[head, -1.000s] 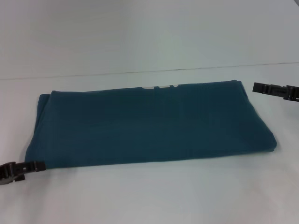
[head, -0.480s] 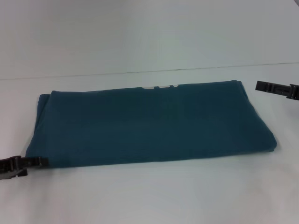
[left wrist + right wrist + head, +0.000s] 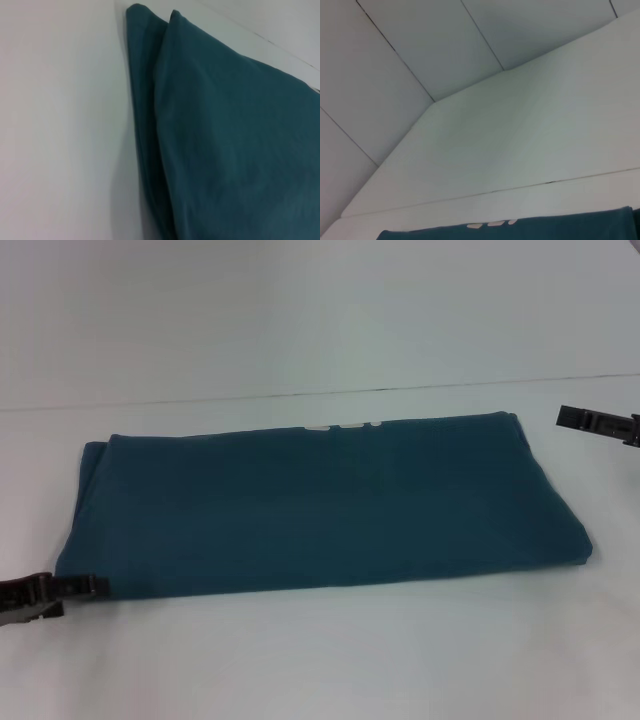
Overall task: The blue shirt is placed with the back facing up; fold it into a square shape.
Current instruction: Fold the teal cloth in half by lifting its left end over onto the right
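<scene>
**Operator:** Fingers first. The left gripper (image 3: pixel 75 587) sits at the shirt's (image 3: pixel 320 505) near left corner, its tip touching or just short of the hem, and the fingers are apart. The right gripper (image 3: pixel 585 420) hangs off the far right corner, clear of the cloth, and I can't tell whether the fingers are apart or closed there.

**Observer:** Where's the shirt?

**Operator:** Flat on the white surface (image 3: pixel 320 660), folded into a long band running left to right, plain side up. I judge one more fold, end over end, would make it square.

**Observer:** How do you do it well?

**Operator:** My left wrist camera shows stacked layers at that left end, the lower edge peeking out beside the upper. I need to pinch every layer at the corner, not just the top one. I want the right gripper on a matching corner, then both lifted low and level, and carried across until edges meet.

**Observer:** Any writing?

**Operator:** White lettering (image 3: pixel 343 426) peeks along the far edge, too little to read.
</scene>
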`<state>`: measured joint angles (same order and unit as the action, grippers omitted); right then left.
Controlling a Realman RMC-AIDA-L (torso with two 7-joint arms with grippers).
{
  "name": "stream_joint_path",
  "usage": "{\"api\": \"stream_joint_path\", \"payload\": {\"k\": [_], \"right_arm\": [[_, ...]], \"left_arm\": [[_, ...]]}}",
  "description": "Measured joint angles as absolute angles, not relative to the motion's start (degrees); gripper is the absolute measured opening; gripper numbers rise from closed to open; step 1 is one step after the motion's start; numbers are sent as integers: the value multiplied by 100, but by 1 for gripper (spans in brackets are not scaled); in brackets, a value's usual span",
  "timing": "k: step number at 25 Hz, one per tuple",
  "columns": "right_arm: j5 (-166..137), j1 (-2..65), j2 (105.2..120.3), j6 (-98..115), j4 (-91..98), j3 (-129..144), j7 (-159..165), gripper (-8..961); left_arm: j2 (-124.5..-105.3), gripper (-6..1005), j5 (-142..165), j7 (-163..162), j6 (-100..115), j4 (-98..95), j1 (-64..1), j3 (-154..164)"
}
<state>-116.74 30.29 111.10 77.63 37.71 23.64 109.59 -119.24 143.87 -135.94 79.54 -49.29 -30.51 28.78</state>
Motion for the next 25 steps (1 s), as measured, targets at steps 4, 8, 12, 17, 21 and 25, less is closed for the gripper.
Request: {"api": "stream_joint_path", "payload": {"k": [4, 8, 12, 17, 21, 25], "right_arm": [[-11598, 3020, 11098, 7802, 3771, 2362, 10959, 913], [-11557, 3020, 11074, 7832, 3771, 2362, 10959, 912], [-11548, 3023, 11072, 7835, 3771, 2363, 10959, 912], [-11548, 3028, 11068, 7835, 3771, 2364, 10959, 911], [-11548, 3024, 11065, 7833, 3771, 2364, 10959, 911], [-11548, 3023, 11068, 7815, 3771, 2364, 10959, 910]], "left_arm": [[-11926, 867, 14387, -13596, 7907, -4902, -3068, 2950], [-11925, 866, 14392, -13616, 7845, -4892, -3087, 2995], [-11923, 865, 14400, -13621, 7814, -4886, -3136, 3006], [-11919, 863, 14406, -13638, 7726, -4876, -3187, 3118], [-11915, 862, 14418, -13700, 7658, -4876, -3221, 3284], [-11908, 861, 14425, -13708, 7650, -4876, -3250, 3316]]}}
